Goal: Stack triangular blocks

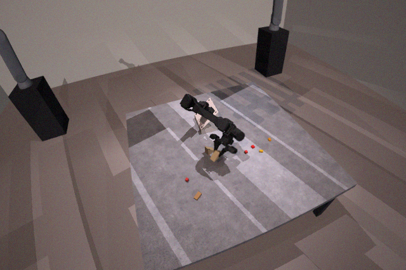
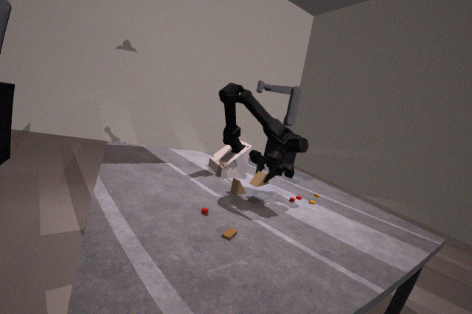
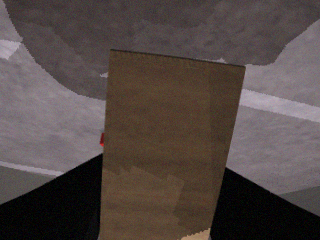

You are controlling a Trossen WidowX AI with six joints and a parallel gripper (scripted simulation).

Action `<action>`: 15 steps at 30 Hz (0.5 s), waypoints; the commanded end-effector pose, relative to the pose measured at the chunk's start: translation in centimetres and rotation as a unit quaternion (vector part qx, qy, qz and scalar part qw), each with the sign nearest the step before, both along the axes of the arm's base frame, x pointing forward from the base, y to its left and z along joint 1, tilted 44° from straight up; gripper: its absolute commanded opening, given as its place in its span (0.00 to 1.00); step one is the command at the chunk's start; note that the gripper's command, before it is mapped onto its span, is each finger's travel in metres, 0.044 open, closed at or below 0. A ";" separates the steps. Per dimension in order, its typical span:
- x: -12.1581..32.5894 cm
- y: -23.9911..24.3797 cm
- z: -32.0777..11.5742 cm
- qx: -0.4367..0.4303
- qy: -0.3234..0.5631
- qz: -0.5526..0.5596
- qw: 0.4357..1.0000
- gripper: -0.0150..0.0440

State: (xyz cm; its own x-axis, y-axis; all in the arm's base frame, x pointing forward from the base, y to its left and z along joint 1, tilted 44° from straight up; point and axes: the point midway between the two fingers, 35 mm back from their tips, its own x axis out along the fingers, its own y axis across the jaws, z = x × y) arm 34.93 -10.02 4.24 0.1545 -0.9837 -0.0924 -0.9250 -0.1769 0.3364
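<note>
My gripper (image 1: 219, 151) (image 2: 262, 178) is shut on a tan triangular block (image 1: 215, 156) (image 2: 257, 179) (image 3: 165, 135). It holds the block tilted and above the table, over a dark shadow. In the wrist view one broad face of the held block fills the middle between the black fingers. The other triangular block (image 1: 208, 149) (image 2: 237, 186) stands on the table close by, to the left of the held block in the top and exterior views. A gap shows between the two blocks in the exterior view. The standing block is partly hidden in the top view and does not show in the wrist view.
An orange-brown flat block (image 1: 197, 195) (image 2: 229, 233) and a red cube (image 1: 186, 179) (image 2: 205, 211) lie toward the front. Two small red pieces and two small orange pieces (image 1: 269, 139) (image 2: 312, 202) lie to the right. The pale arm base (image 2: 228, 171) stands behind the standing block.
</note>
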 end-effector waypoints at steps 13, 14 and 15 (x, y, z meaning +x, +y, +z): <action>0.1 0.1 0.4 0.014 -0.040 -0.004 0.999 0.25; 0.2 0.1 0.4 0.020 -0.056 -0.007 0.998 0.25; 0.2 0.0 0.4 0.026 -0.071 -0.009 0.997 0.25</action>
State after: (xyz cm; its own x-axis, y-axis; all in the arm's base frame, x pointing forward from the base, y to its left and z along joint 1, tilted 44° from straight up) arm 34.91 -9.95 4.59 0.1541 -0.9827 -0.1024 -0.9461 -0.1766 0.2715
